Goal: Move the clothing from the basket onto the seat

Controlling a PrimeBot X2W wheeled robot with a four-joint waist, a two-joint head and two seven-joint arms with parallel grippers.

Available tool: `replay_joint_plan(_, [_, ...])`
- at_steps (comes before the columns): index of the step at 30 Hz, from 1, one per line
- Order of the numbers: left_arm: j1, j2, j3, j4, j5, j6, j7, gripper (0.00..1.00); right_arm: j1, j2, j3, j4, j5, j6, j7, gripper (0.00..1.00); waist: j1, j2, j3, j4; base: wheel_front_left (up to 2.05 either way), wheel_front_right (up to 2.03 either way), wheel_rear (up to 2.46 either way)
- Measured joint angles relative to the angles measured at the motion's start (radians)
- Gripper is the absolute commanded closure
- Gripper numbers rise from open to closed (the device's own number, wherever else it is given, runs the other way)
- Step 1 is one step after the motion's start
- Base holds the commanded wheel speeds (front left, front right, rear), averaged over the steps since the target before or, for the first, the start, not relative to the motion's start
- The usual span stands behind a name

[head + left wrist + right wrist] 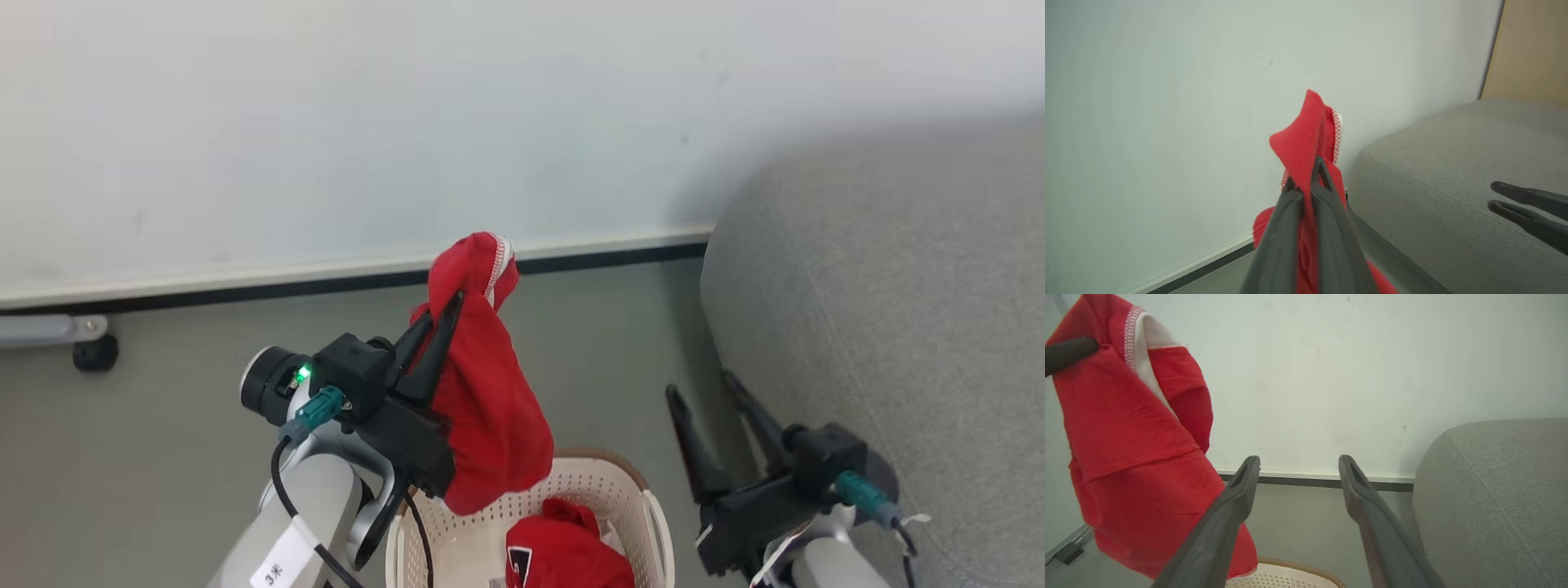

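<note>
My left gripper [445,309] is shut on a red garment [490,408] with white trim, held up above the basket [653,510] with the cloth hanging down toward the rim. In the left wrist view the fingers [1327,212] pinch the red cloth [1302,139]. A second red piece of clothing [563,547] with a dark patch lies inside the cream basket. My right gripper [700,384] stands open and holds nothing, between the basket and the grey seat [882,286]. In the right wrist view its open fingers [1299,458] point at the wall, with the hanging garment [1126,437] on the left and the seat [1494,490] on the right.
A pale wall with a dark baseboard [571,261] runs behind the basket. A grey bar on a black caster [95,353] sits at the far left on the grey floor. A tan panel [1531,49] rises behind the seat.
</note>
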Motion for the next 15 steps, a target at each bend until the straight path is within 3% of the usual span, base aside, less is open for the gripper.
replay_joint_plan(15, [0.038,0.001,-0.035,-0.116,-0.008,0.000,0.074,1.00,0.007,0.002,0.285,0.034,0.000,0.031,0.000,0.00,0.0001,0.0000,-0.102,-0.003,0.00,0.00,0.00])
